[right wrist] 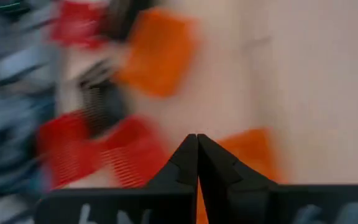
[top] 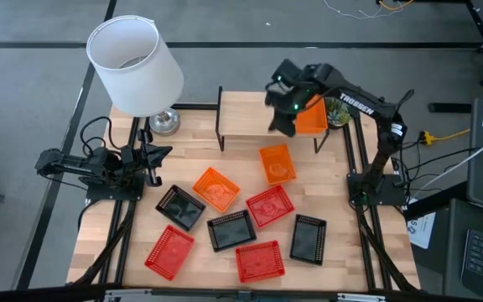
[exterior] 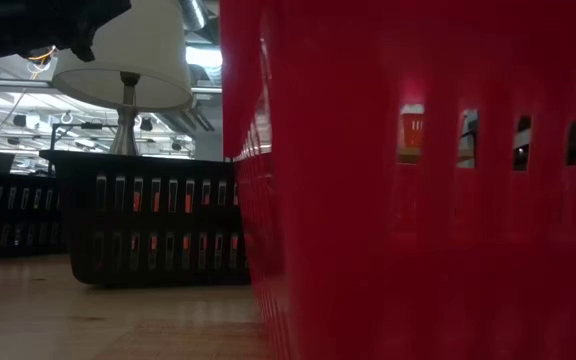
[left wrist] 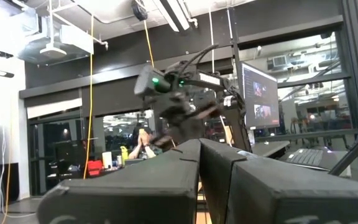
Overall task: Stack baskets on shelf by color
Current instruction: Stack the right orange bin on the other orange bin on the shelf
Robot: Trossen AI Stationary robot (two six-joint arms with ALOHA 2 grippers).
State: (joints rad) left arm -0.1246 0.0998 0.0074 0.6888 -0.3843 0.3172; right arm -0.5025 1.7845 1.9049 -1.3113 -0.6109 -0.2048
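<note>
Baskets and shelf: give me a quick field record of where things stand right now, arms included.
shelf: far side of the table, board mostly bare
right gripper: over the shelf's right part, fingers shut, empty
left gripper: shut, empty, parked at the table's left edge
orange on table: two
red on table: three
black on table: three
stacks: none yet
other: lamp at far left
</note>
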